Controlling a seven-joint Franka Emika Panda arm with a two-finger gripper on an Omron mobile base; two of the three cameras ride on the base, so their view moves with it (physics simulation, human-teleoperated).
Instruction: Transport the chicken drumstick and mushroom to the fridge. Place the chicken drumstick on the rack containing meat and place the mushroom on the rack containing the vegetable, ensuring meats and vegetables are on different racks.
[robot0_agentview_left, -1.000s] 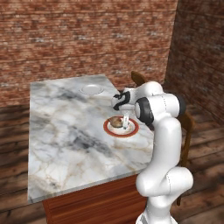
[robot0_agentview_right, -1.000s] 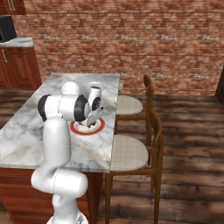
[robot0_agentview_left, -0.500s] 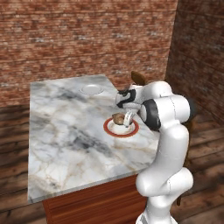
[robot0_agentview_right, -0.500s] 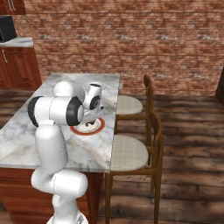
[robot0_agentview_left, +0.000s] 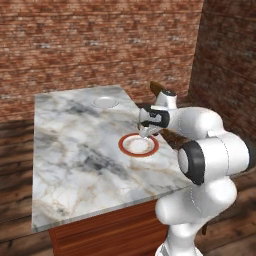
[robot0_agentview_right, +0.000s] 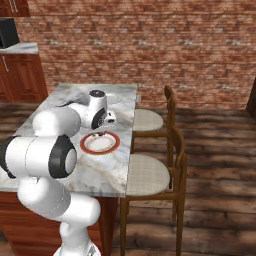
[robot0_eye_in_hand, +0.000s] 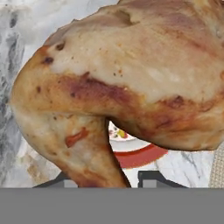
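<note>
Chicken drumstick (robot0_eye_in_hand: 131, 83) clamped in the pincer (robot0_agentview_left: 146, 131), just above the plate's (robot0_agentview_left: 125, 148) red rim

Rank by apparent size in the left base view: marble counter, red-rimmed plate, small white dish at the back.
Largest to smallest:
1. marble counter
2. red-rimmed plate
3. small white dish
The dish sits farther from the camera than the plate, so part of that gap may be distance, not true size.
</note>
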